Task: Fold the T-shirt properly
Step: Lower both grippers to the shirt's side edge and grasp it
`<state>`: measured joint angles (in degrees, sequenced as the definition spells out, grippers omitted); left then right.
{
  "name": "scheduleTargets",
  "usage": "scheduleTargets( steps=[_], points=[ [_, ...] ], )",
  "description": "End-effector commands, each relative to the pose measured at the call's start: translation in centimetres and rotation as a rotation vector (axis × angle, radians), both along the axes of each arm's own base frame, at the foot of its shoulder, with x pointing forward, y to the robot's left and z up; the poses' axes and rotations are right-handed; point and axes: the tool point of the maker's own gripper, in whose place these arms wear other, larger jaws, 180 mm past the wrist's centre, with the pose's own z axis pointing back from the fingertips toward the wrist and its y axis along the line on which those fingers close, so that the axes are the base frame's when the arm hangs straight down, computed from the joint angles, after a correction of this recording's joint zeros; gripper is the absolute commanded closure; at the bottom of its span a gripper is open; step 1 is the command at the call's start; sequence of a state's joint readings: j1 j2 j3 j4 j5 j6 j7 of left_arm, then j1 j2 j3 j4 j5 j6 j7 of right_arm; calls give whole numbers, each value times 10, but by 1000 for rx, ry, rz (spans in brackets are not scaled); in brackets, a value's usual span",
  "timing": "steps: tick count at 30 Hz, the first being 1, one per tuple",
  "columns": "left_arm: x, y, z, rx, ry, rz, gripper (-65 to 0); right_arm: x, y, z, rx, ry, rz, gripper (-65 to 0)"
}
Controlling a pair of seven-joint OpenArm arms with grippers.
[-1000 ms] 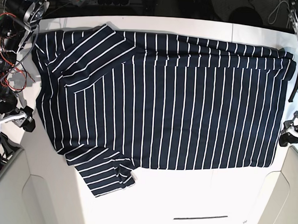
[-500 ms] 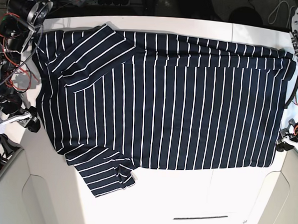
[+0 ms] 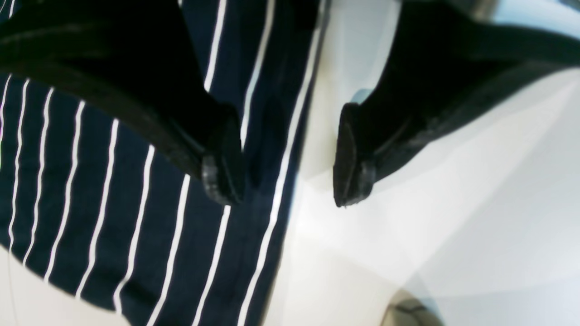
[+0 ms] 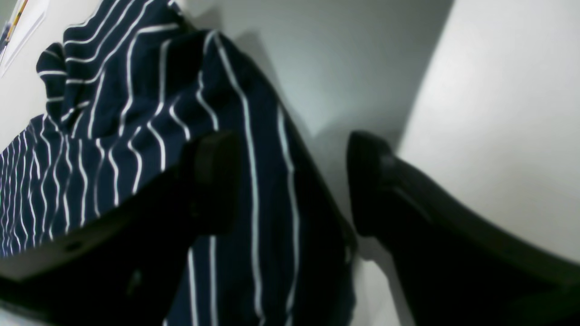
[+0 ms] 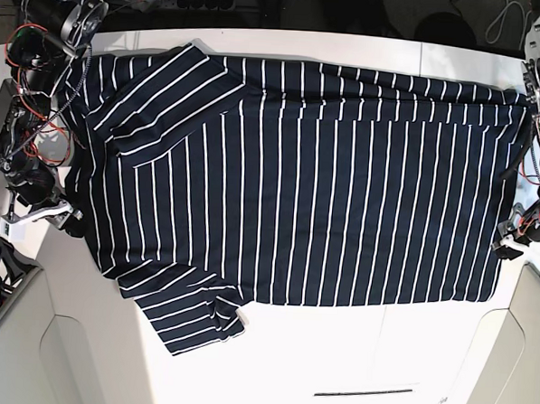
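Striped T-shirt [image 5: 325, 187] spread over a pale surface [image 5: 270, 365], a gripper at each side edge.

We see a white tabletop, glossy toward the front, with grey areas at both front corners and a short black line [image 5: 363, 392] on it near the front; the navy shirt lies across most of its middle, a folded flap on the robot's right and a sleeve sticking out toward the front. Both arms are cut off by the base view's sides; in the wrist views their fingers blur and cover parts of the cloth. The left gripper [image 3: 290, 158] and right gripper [image 4: 292, 181] both stand with jaws apart, released, each straddling a side edge of the shirt; whether either touches cloth, we cannot tell.
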<state>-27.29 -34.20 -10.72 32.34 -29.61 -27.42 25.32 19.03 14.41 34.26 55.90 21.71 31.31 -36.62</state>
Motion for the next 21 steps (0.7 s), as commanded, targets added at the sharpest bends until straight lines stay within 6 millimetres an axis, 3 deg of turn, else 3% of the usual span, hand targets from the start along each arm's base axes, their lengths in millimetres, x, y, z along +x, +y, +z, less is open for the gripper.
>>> scheduleTargets(
  steps=[1, 6, 21],
  points=[
    [9, -3, 9, -8, -17, -9, -346, 14, -7, 20, -12, -64, -9, -370],
    [13, -20, 1, -33, -18, -24, -346, 15, 6, 16, -2, -60, 8, -370],
    [13, -21, 1, -35, -19, -25, -346, 22, 53, 8, -34, -36, 157, -370]
  ],
)
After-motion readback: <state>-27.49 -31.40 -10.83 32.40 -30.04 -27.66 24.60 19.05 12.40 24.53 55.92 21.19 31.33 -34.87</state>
